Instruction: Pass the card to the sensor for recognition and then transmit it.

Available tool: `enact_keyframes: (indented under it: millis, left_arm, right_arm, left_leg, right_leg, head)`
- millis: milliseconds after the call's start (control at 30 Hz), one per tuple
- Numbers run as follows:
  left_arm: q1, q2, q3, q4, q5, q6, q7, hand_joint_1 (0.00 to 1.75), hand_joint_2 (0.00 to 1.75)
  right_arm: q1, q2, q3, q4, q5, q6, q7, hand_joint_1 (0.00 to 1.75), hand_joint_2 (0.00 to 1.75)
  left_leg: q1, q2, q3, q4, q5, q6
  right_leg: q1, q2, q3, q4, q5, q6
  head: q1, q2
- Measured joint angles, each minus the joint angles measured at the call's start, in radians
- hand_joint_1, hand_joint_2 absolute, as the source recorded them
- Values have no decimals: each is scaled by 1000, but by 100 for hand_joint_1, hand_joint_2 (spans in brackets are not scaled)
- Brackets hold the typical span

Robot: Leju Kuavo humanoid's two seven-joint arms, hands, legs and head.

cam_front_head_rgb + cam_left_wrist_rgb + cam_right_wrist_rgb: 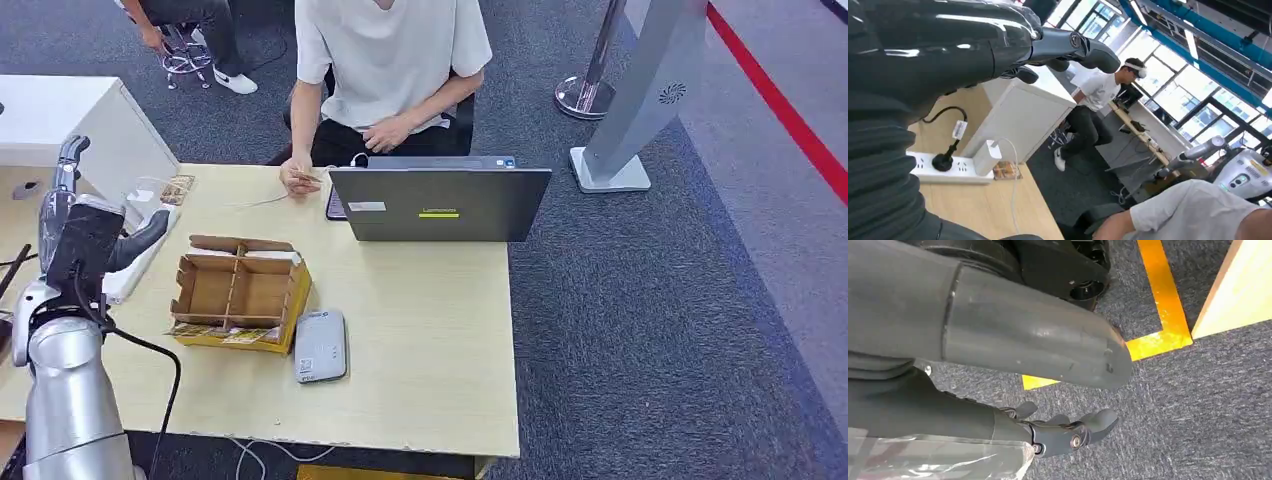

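Observation:
The grey card sensor lies flat on the wooden table, just right of an open cardboard box with dividers. My left hand is raised over the table's left edge, left of the box and well away from the sensor. Its fingers are stretched out with nothing in them. My right hand hangs over the grey carpet, fingers loosely bent and apart from the thumb, holding nothing. A seated person's hand rests on the far table edge on a small flat thing, perhaps a card.
A grey laptop stands open at the far edge in front of the person. A white power strip with a plug and charger lies at the far left, a small brown pack beside it. A white cabinet stands left.

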Motion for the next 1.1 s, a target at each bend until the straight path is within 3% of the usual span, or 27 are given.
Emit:
enact_keyframes:
  millis: [667, 733, 933, 1100]
  left_arm:
    - [-141, 132, -392, 64, -542, 156, 275, 0, 175]
    - [-154, 145, -426, 72, -595, 171, 303, 175, 175]
    - [-182, 179, -520, 100, -749, 204, 385, 175, 175]
    - [-193, 191, -549, 121, -766, 204, 399, 175, 175]
  right_arm:
    - [0, 0, 72, 9, 74, -6, 64, 0, 0]
    - [0, 0, 79, 10, 85, -8, 71, 0, 0]
    - [0, 0, 102, 14, 113, -15, 97, 0, 0]
    - [0, 0, 114, 16, 118, -18, 102, 0, 0]
  left_leg:
    - [0, 0, 0, 0, 0, 0]
    - [0, 0, 0, 0, 0, 0]
    - [0, 0, 0, 0, 1, 0]
    - [0, 0, 0, 0, 1, 0]
  right_leg:
    - [0, 0, 0, 0, 1, -1]
    - [0, 0, 0, 0, 1, -1]
    - [0, 0, 0, 1, 1, -1]
    - [0, 0, 0, 1, 1, -1]
  head:
    - [0, 0]
    - [0, 0]
    - [0, 0]
    - [0, 0]
